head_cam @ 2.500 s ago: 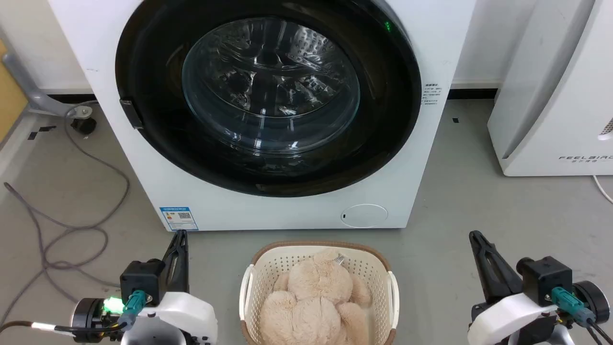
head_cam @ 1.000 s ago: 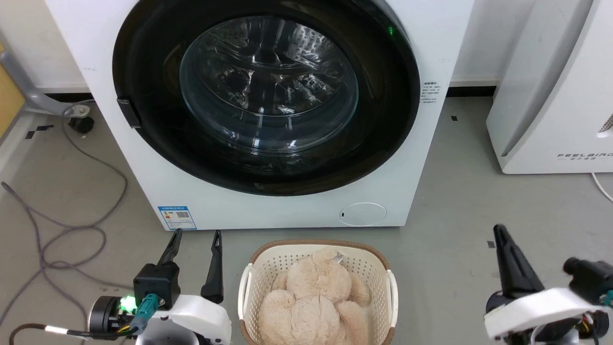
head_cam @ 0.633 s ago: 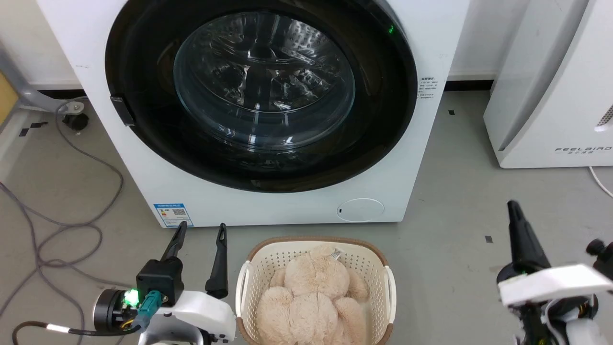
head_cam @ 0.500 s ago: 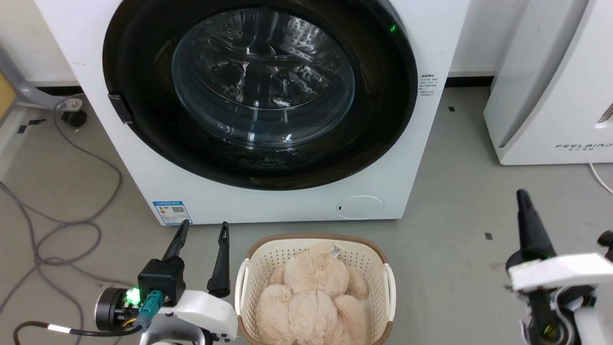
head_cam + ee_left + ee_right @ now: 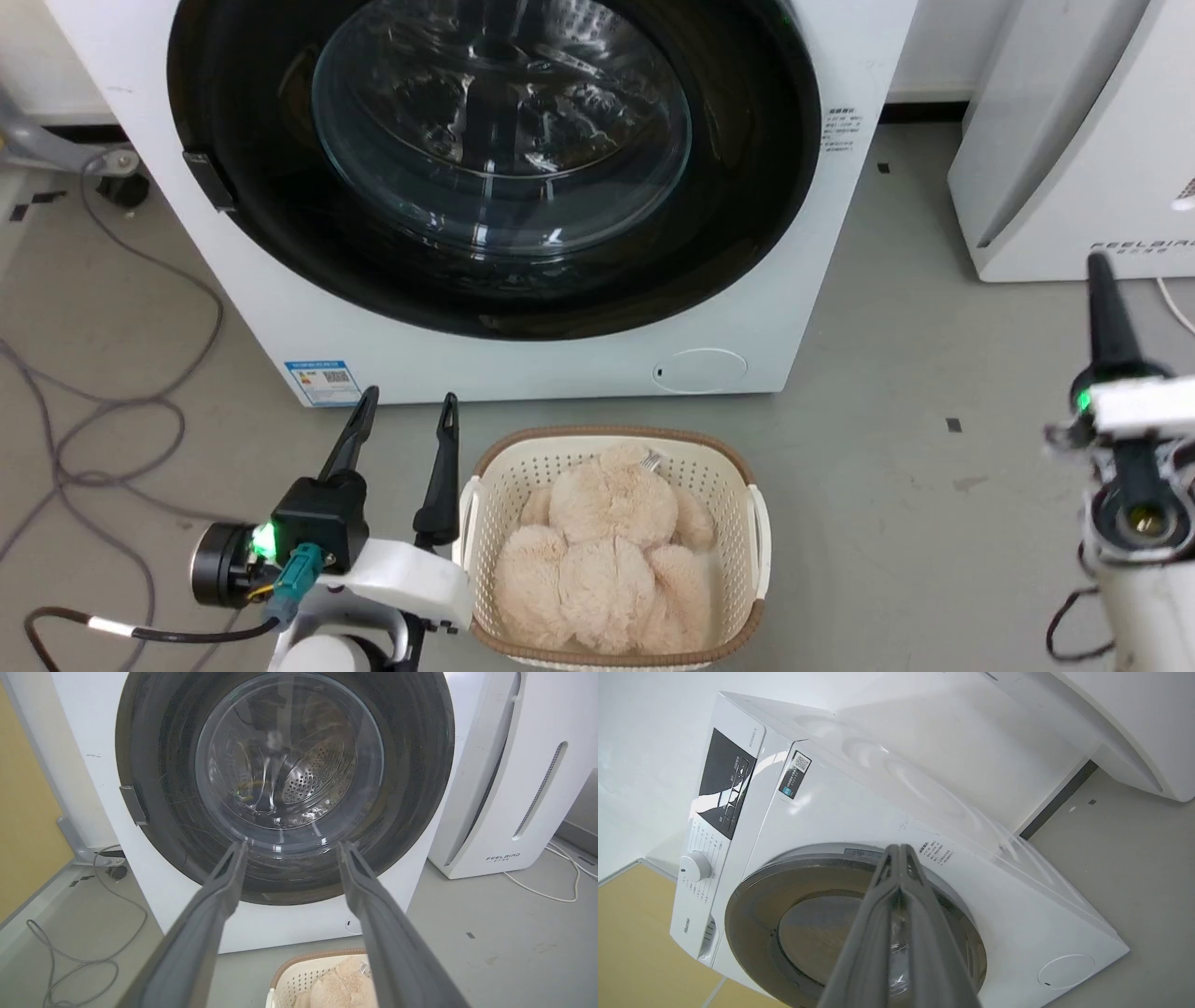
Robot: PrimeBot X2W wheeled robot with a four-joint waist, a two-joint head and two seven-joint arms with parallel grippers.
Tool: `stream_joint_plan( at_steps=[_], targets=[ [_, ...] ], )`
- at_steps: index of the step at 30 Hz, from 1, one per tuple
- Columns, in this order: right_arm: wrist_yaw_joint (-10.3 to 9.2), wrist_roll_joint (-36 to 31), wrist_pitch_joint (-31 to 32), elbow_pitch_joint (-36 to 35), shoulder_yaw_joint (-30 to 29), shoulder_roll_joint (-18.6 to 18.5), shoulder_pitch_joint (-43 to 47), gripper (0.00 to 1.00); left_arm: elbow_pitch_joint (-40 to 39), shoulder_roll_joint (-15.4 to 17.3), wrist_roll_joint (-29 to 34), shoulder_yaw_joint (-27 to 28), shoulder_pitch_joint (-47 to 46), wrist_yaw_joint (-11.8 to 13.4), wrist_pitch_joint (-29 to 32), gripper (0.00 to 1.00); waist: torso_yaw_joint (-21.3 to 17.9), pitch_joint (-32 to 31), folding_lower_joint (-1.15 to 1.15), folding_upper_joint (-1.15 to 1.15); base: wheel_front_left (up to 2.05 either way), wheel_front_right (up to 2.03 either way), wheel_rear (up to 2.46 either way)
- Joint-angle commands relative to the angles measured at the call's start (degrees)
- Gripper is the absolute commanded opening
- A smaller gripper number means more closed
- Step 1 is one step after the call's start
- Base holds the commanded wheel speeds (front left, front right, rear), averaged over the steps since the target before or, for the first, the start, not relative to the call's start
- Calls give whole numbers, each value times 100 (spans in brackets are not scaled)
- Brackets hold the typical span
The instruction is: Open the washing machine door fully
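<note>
Front-loading washer with both arms at the ready. The washing machine door [image 5: 756, 168], glossy black around a bulging clear glass bowl, lies flush against the front of the white washing machine [image 5: 523, 369], shut; a small grey tab [image 5: 207, 179] sits on its rim at the head view's left. A blue label [image 5: 322, 381] and a round cap [image 5: 700, 370] mark the panel below the door. On the grey floor [image 5: 887, 373] just before the machine stands a cream basket [image 5: 752, 495] holding a beige plush toy [image 5: 607, 541]. The left gripper [image 5: 411, 397] hangs just left of the basket, jaws released and empty, fingers aimed at the machine's lower front. The right gripper [image 5: 1100, 271] is raised well to the machine's right, before the white FEELBIRD appliance [image 5: 1055, 140], jaws clenched on nothing, fingers pressed together. Grey cables [image 5: 140, 401] trail across the floor at the left.
</note>
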Motion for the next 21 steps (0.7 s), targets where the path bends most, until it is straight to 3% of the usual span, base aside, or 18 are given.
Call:
stream_joint_plan(
  at_steps=[1,11,21],
  targets=[
    [3,455,-58,211,67,-174,-365,0,-45,5,-17,-43,-130,-11,-77,100,13,83,0,0,0,0,0],
    [4,1643,-46,935,590,-751,-1432,0,-212,5,-25,-127,-326,-11,-184,100,69,385,-1,0,0,0,0],
    [4,2846,458,1836,1776,-1271,-2818,0,-387,5,-24,-218,-549,-17,-304,100,119,743,-1,0,0,0,0]
  ],
)
